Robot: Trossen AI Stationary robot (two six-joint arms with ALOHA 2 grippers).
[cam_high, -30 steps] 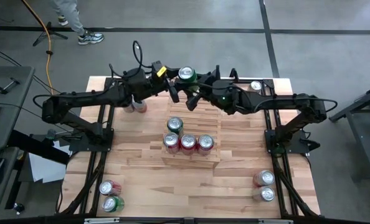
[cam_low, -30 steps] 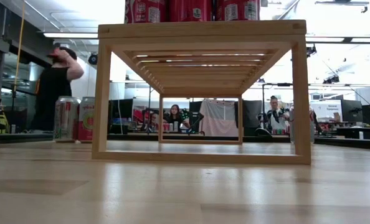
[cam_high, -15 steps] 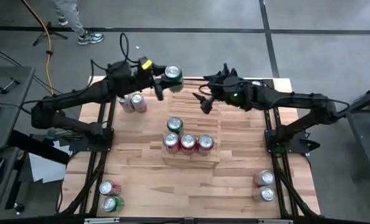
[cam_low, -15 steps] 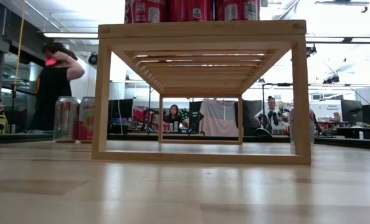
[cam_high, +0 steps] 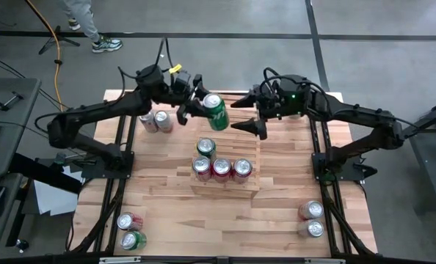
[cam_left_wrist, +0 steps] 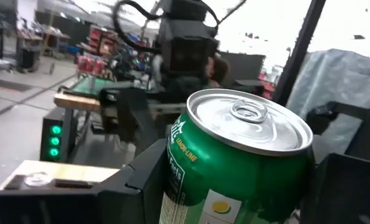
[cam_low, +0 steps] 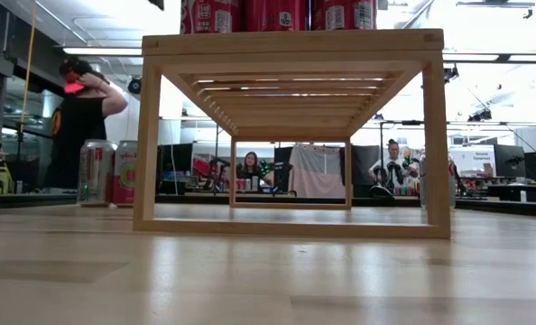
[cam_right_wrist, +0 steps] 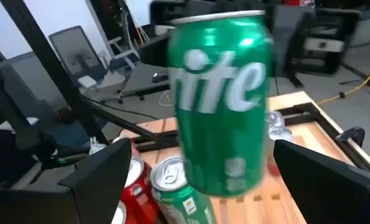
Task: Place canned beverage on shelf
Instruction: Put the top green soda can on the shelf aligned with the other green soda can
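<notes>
holding a green can [cam_high: 215, 112] tilted, top aimed at the table's far-left corner, the left gripper [cam_high: 197, 105] is clamped on it. right gripper [cam_high: 252, 114] gapes empty. shelf [cam_high: 241, 150] carries four cans.

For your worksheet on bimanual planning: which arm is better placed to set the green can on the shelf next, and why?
Left. The left gripper holds the green can above the shelf; the right gripper is open and empty.

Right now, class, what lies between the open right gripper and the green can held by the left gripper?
Nothing: in the high view only bare pale-wood shelf slats show beneath the gap between the right gripper and the green can in the left gripper.
</notes>
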